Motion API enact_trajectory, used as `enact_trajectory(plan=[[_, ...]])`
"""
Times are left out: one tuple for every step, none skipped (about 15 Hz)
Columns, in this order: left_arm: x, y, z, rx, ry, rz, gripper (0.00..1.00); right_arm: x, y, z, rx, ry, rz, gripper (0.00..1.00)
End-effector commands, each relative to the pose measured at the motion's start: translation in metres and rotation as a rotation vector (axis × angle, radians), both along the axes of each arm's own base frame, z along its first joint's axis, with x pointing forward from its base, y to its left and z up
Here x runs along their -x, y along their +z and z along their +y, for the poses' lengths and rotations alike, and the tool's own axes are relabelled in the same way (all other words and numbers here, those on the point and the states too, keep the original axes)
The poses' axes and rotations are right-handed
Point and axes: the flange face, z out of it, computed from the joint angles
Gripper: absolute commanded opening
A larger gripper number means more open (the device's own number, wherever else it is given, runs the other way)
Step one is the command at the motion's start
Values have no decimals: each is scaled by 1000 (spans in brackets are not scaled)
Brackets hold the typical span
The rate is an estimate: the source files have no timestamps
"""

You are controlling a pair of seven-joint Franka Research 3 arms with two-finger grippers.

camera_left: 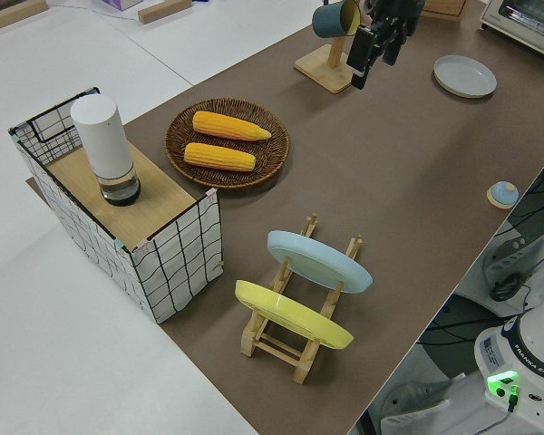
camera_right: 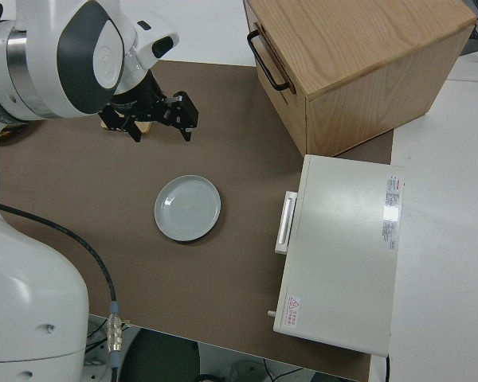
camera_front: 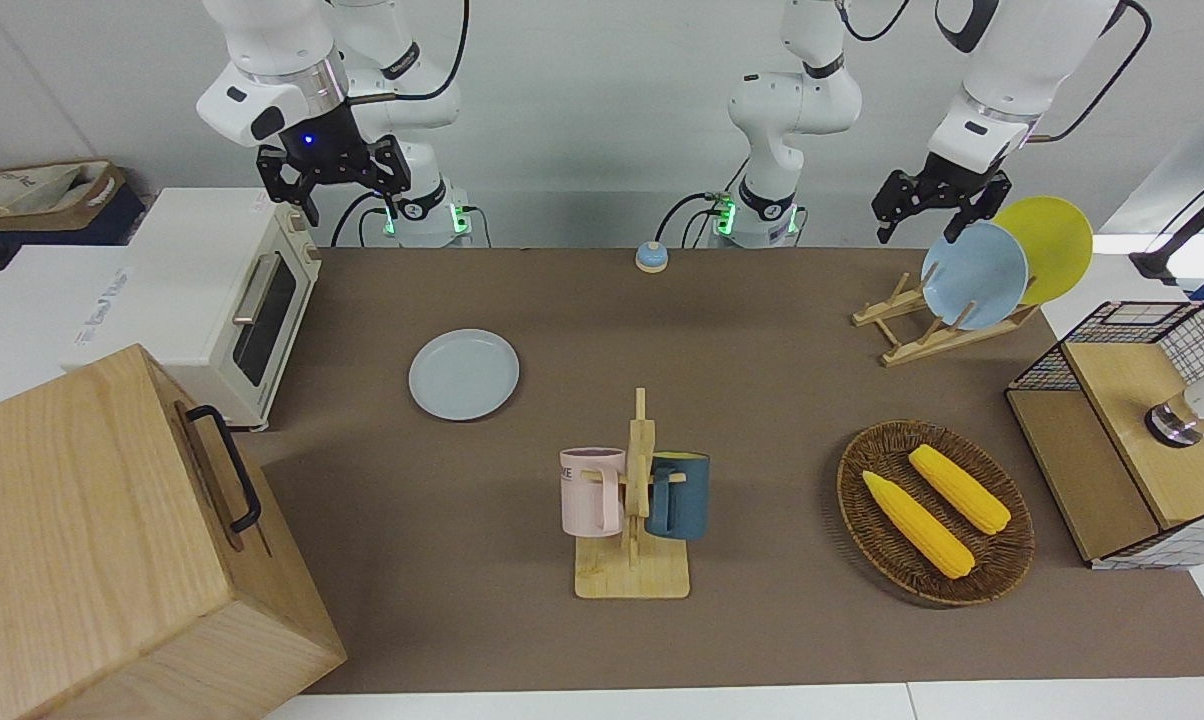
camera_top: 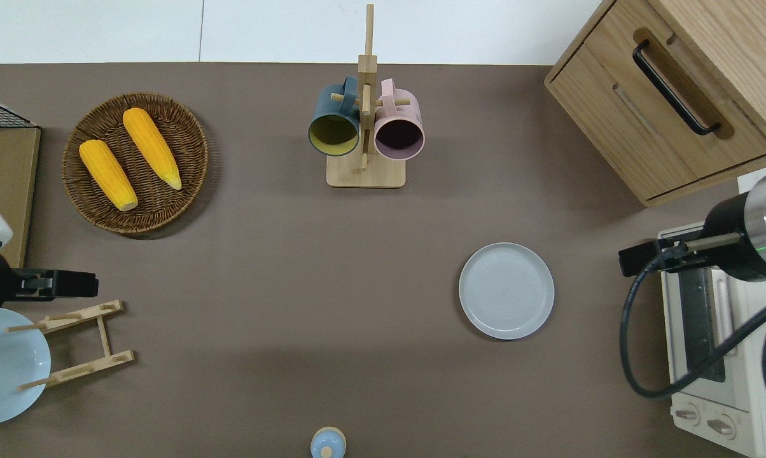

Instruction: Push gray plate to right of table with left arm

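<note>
The gray plate (camera_front: 463, 374) (camera_top: 506, 290) (camera_left: 465, 76) (camera_right: 187, 208) lies flat on the brown table (camera_front: 762, 400), toward the right arm's end and nearer to the robots than the mug stand. My left gripper (camera_front: 915, 232) (camera_top: 71, 284) (camera_left: 370, 65) hangs open and empty in the air over the wooden plate rack (camera_top: 77, 343) at the left arm's end, a long way from the gray plate. The right arm is parked, its gripper (camera_front: 352, 205) (camera_right: 159, 131) open with nothing in it.
The rack holds a sky-blue plate (camera_front: 974, 275) and a yellow plate (camera_front: 1052, 240). Mid-table stands a mug stand (camera_front: 634, 500). A wicker basket of corn (camera_front: 934, 510) and a wire crate (camera_front: 1132, 430) sit at the left arm's end. A toaster oven (camera_front: 232, 300), wooden cabinet (camera_front: 112, 540) and small bell (camera_front: 651, 257) are also here.
</note>
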Motion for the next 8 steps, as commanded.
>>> enact_trajectory(plan=[[12,-2,1,8,-7,-25,1000,2,4,-2,-9,-6,5,983],[12,-2,1,6,-7,-25,1000,2,4,-2,-9,-8,5,983],[13,-3,1,6,-6,-22,1000,2,4,-2,-9,-6,5,983],[13,-3,-1,6,2,-20,1000,2,4,-2,-9,-8,5,983],[13,-3,0,6,3,-16,1000,2,4,-2,-9,-5,5,983],[14,-4,0,6,3,-13,1000,2,4,-2,-9,-6,5,983],[14,-4,-1,6,5,-8,1000,2,4,-2,-9,-6,5,983],[14,-4,-1,6,3,-8,1000,2,4,-2,-9,-5,5,983]])
